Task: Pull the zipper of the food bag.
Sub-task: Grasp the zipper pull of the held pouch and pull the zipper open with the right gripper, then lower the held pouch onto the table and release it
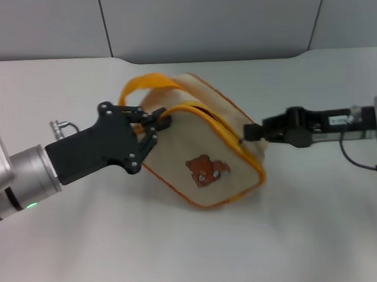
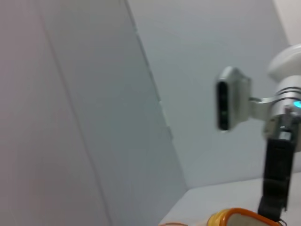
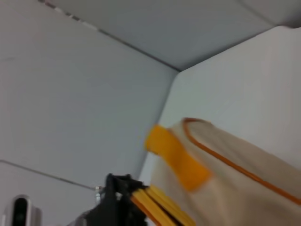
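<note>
The food bag (image 1: 176, 155), beige canvas with orange-yellow piping and a brown bear patch (image 1: 206, 170), lies tilted in the middle of the white table. Its orange loop handle (image 1: 149, 82) arches at the far left end. My left gripper (image 1: 157, 125) is shut on the bag's left end at the piped seam. My right gripper (image 1: 246, 133) has its fingers closed together on the seam at the bag's right end. The zipper pull tab is hidden between them. The right wrist view shows the bag (image 3: 244, 188), its handle (image 3: 176, 157) and the left gripper (image 3: 117, 200) at the yellow edge.
The white table (image 1: 182, 261) spreads around the bag, with a grey panelled wall (image 1: 201, 20) behind it. The left wrist view shows the right arm (image 2: 280, 155) above the bag's orange edge (image 2: 235, 216).
</note>
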